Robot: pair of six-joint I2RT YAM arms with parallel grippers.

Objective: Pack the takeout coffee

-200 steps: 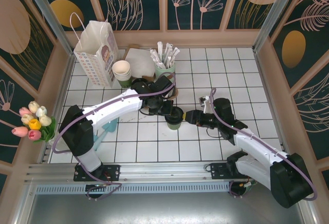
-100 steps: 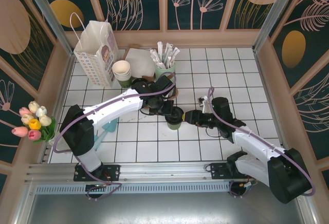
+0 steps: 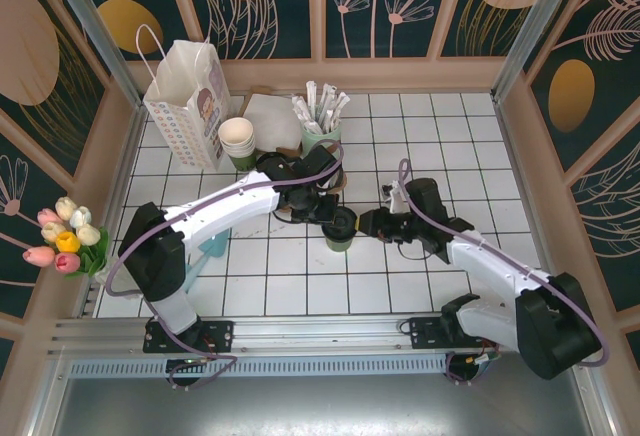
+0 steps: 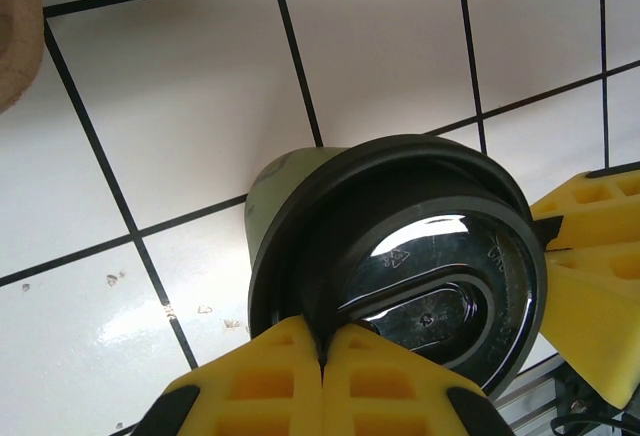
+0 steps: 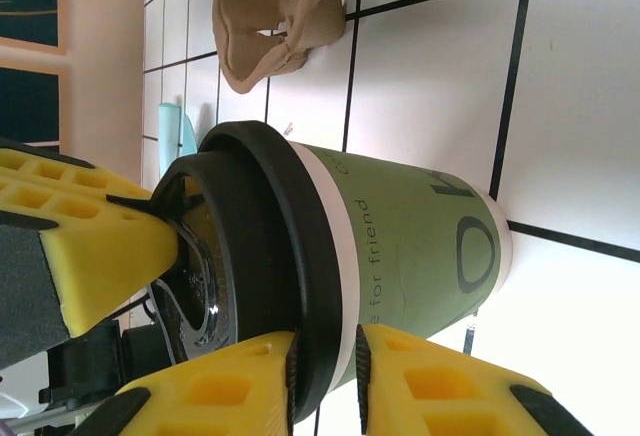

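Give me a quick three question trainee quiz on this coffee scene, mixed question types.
1. Fill in: the left gripper and right gripper meet at the black ____ of the takeout coffee.
2. True or false: the takeout coffee lies on its side.
3. What stands nearest the paper bag: A takeout coffee, B stack of lidless cups, C right gripper?
Key: 1 lid; 2 false; 3 B.

Bare counter [image 3: 300,286] lies open on the near side of the takeout coffee [image 3: 340,230]. Left arm [image 3: 225,203] and right arm [image 3: 490,268] flank it; behind stand the cup of wrapped sticks [image 3: 322,131], stacked cups [image 3: 237,142] and a paper bag [image 3: 188,96].
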